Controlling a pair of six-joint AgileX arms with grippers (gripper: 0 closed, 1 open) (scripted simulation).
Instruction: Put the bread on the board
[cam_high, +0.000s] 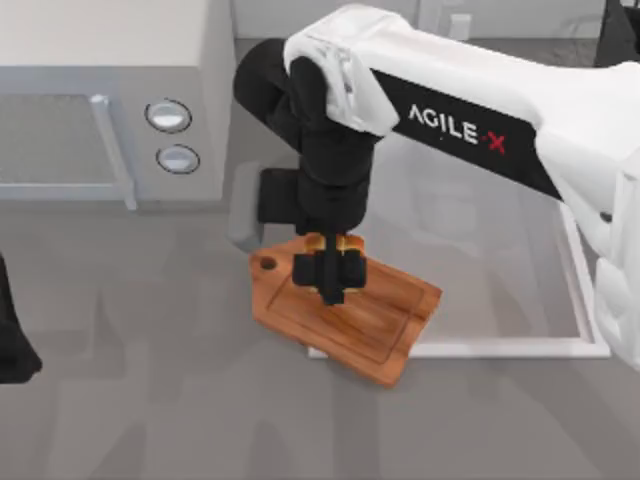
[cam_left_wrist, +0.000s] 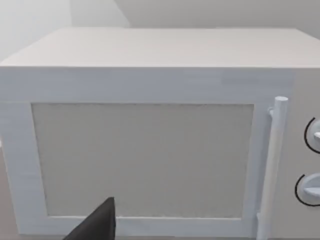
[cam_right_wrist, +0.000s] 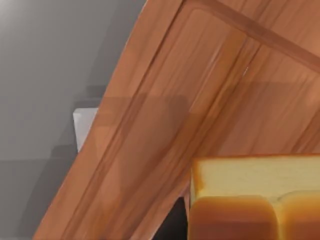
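Bread (cam_high: 340, 243) pinched in right gripper (cam_high: 332, 283) fingers, held low over board (cam_high: 385, 320) middle, prob. for a short drop; left arm parked at table's left edge, fingers can't tell.

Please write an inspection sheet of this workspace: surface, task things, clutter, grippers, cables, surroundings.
Surface: grey table, with a white-framed mat on its right side.
Job's things: bread in the right gripper above the board; board lies partly over the mat's corner.
Clutter: nothing seen.
Grippers: right gripper shut on the bread; left gripper parked at the left edge.
Cables: nothing seen.
Surroundings: microwave, door closed.
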